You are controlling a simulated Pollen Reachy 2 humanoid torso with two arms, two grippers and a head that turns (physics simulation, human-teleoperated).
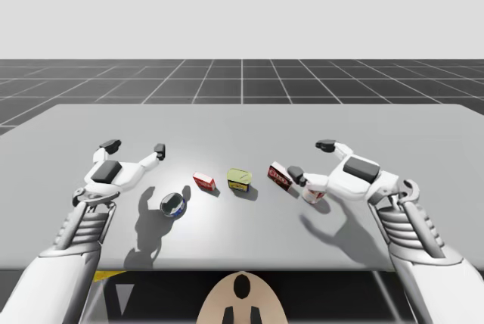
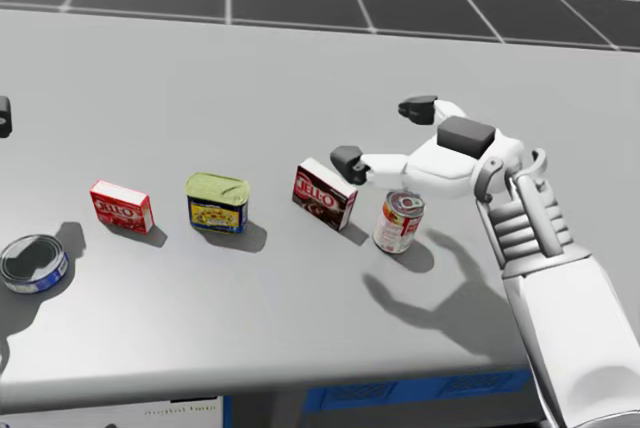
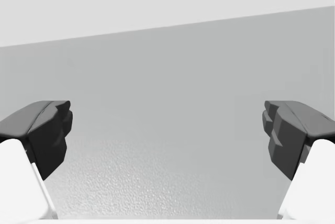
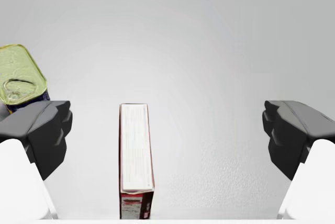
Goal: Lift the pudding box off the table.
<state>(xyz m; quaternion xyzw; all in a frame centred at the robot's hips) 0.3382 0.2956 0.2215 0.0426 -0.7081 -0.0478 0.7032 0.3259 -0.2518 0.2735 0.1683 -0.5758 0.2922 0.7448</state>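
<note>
The pudding box [image 1: 280, 176] [image 2: 323, 194] is dark red with a white edge and stands on its side on the grey table [image 1: 242, 127]. My right gripper [image 1: 310, 159] [image 2: 383, 133] hovers over it, open. In the right wrist view the box [image 4: 136, 156] lies between the fingers, nearer one of them, and touches neither; the gripper [image 4: 167, 132] is spread wide. My left gripper [image 1: 134, 147] [image 3: 167, 135] stands open above bare table at the left, with nothing between its fingers.
A red and white round can [image 1: 314, 192] [image 2: 399, 221] stands under my right hand, close to the box. Left of the box sit a yellow-topped tin [image 1: 240, 180] [image 2: 216, 202] [image 4: 18, 75], a small red box [image 1: 203, 182] [image 2: 121, 206] and a blue can [image 1: 173, 204] [image 2: 32, 262].
</note>
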